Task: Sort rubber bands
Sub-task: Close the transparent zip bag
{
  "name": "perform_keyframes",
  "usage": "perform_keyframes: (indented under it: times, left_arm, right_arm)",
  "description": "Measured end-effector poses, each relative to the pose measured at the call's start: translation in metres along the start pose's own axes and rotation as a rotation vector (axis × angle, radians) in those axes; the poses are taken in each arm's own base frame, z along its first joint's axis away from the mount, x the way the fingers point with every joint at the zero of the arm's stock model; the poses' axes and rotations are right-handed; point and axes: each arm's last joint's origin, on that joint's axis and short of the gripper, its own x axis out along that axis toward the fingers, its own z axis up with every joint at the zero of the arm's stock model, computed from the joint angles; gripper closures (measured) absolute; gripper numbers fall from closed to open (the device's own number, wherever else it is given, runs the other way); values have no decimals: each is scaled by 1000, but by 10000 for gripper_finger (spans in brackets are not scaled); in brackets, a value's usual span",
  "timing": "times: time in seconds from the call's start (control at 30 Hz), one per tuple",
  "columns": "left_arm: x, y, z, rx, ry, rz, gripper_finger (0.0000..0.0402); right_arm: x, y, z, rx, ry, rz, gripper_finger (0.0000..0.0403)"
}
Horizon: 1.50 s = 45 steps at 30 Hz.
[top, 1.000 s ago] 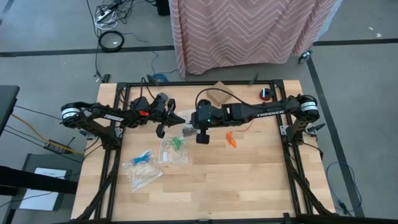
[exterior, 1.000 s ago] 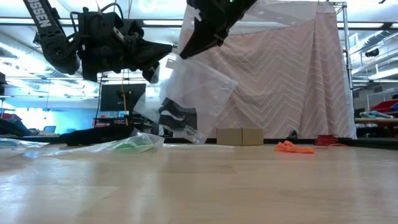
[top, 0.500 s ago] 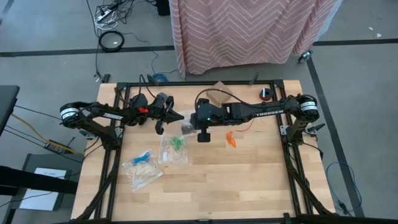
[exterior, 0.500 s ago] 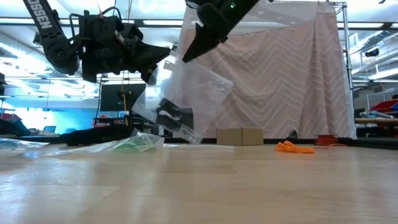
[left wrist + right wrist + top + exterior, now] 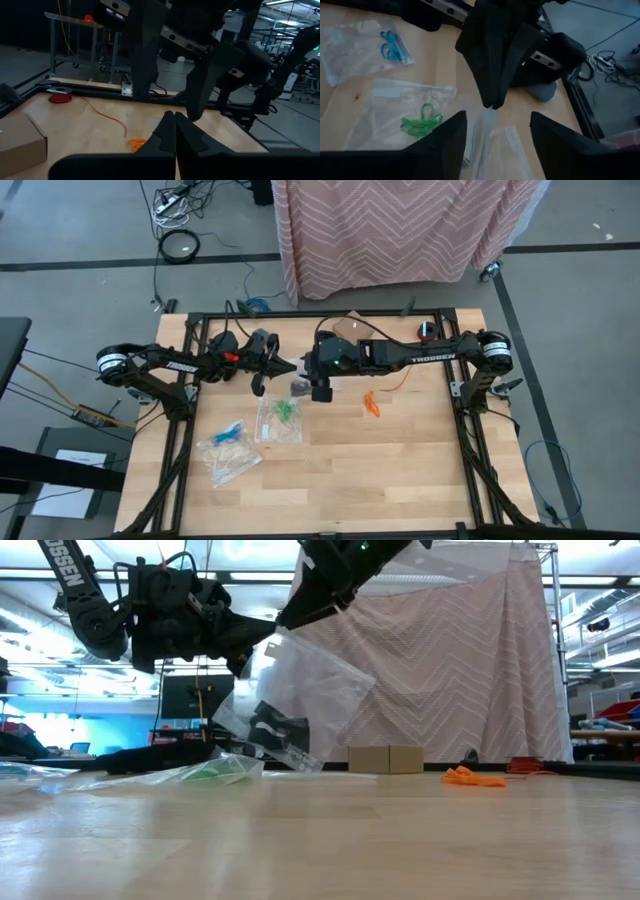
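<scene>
Left hand [image 5: 262, 637] clamped on clear bag [image 5: 300, 700] top edge, held above bench [image 5: 400, 450]. Right hand [image 5: 492, 132] spread at bag mouth. Black rubber bands [image 5: 278, 730] inside; orange bands [image 5: 372, 402] lying at 3 o'clock. Light, floppy; pinch-and-lift judged best.

Right pincer [image 5: 319, 392] nearer left pincer [image 5: 290, 366]

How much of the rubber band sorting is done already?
Partly done. Green bands and blue bands already sit in their own bags on the table. Right now the left end effector pinches a clear bag holding black bands in the air, with the right end effector open at its top. The orange bands still lie loose on the table.
</scene>
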Motion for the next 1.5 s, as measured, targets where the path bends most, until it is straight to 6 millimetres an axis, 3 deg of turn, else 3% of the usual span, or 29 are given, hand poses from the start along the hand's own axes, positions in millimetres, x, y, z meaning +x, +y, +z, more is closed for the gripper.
perform_keyframes:
  times: [0.13,0.33,0.67,1.27,1.5]
  left_arm:
    - [0,0,0,2,-4,9,401]
    - [0,0,2,16,-24,4,401]
    - [2,-4,1,13,-18,-11,401]
    - [2,-2,-1,48,-7,19,401]
    - [2,-2,-1,49,-7,19,401]
  right_arm:
    - [1,-2,0,16,0,-3,190]
    - [2,-6,-1,44,-3,23,212]
    - [27,-1,-9,17,-5,23,256]
    - [14,-5,-7,16,21,4,271]
    - [14,-5,-6,16,19,3,323]
